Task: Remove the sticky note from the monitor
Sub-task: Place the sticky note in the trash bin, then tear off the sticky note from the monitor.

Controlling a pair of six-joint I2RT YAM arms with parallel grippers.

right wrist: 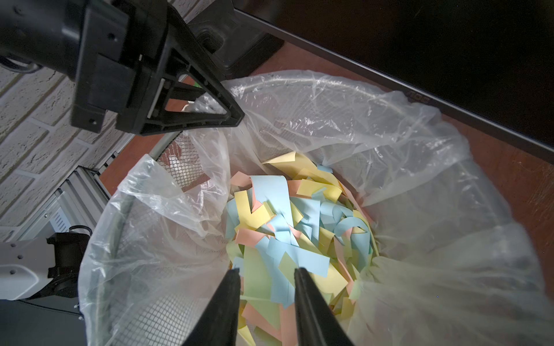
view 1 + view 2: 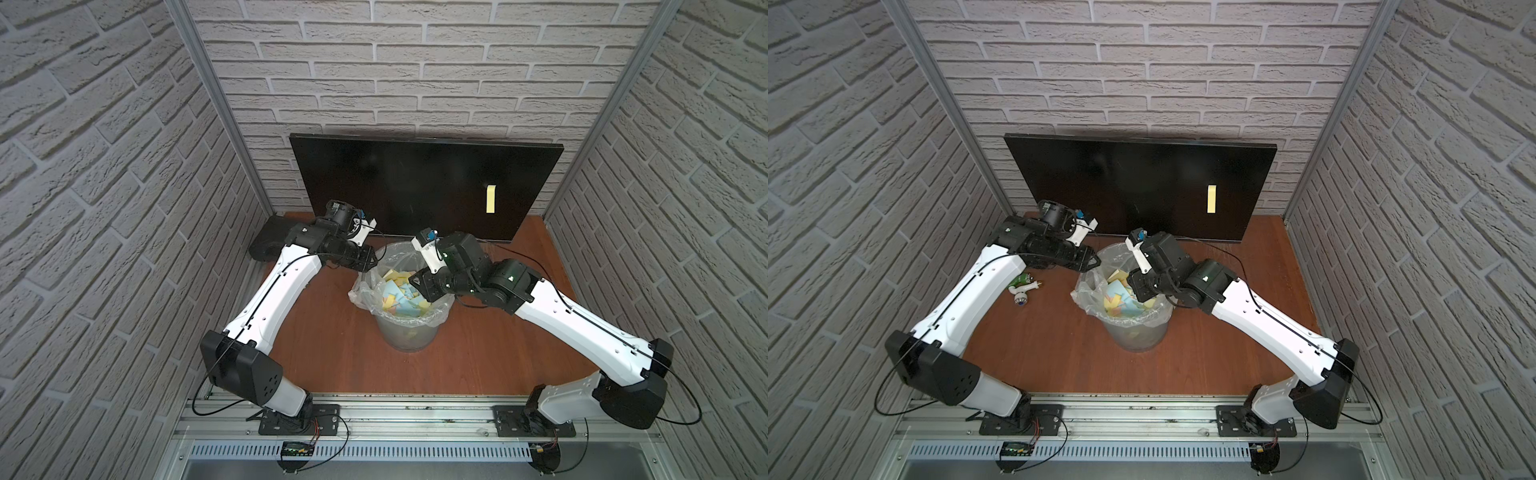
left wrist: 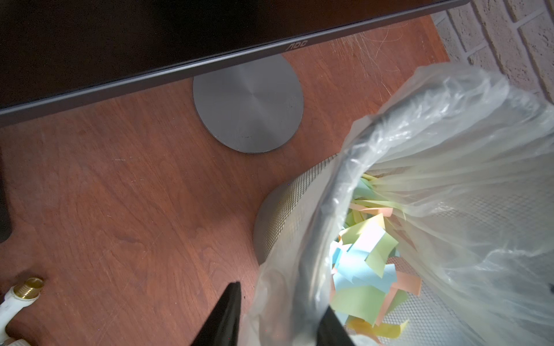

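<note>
1. A robotics laboratory test cell is indicated, dressed up as an office corner.
2. The space is closed on three sides by grey-white brick-pattern wall panels [image 2: 395, 62], which are held in bare aluminium corner posts [image 2: 216, 95].
3. A white-and-black left robot arm [image 2: 274, 291] and a matching right robot arm [image 2: 582, 324] are bolted to a silver aluminium rail [image 2: 415, 411] at the front edge.
4. The office look is given by a reddish-brown wood-grain tabletop [image 2: 332, 353], a wide flat black monitor [image 2: 395, 178] and a round grey wire-mesh waste bin [image 2: 405, 336] lined with clear plastic.
</note>
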